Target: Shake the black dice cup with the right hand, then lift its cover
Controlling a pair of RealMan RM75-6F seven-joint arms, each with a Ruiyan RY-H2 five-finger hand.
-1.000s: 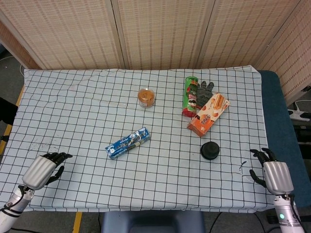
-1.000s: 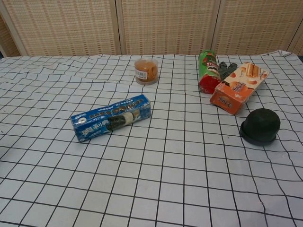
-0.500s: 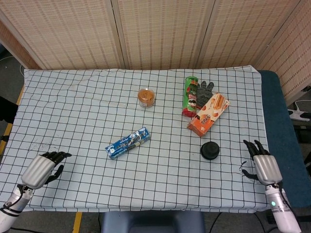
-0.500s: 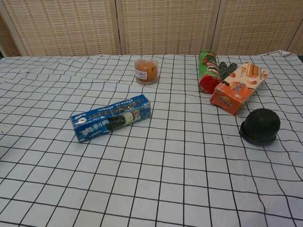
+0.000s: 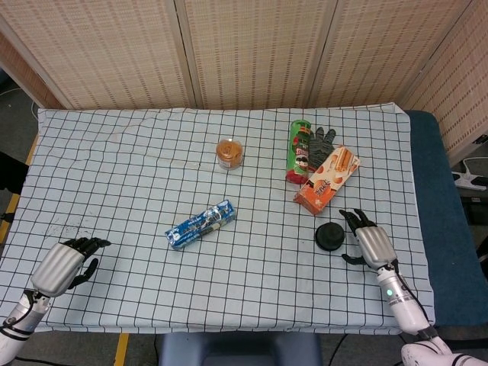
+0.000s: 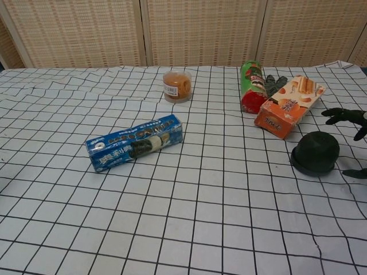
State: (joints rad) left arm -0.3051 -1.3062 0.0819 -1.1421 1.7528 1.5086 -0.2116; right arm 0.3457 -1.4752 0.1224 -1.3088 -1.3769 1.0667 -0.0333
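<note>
- I see a white tabletop (image 5: 137, 175) cloth gridded in black lines.
- My dice cup (image 5: 329, 236) is plain black.
- The biscuit pack (image 5: 200, 225) is blue.
- The can (image 5: 299, 150) is green; the box (image 5: 327, 179) is orange.
- My right hand (image 5: 368, 242) is silver with black fingers.

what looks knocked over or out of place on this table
The green chip can lies on its side rather than upright, against the orange snack box, with a grey glove tucked behind them. The black dice cup sits upright and covered.
</note>
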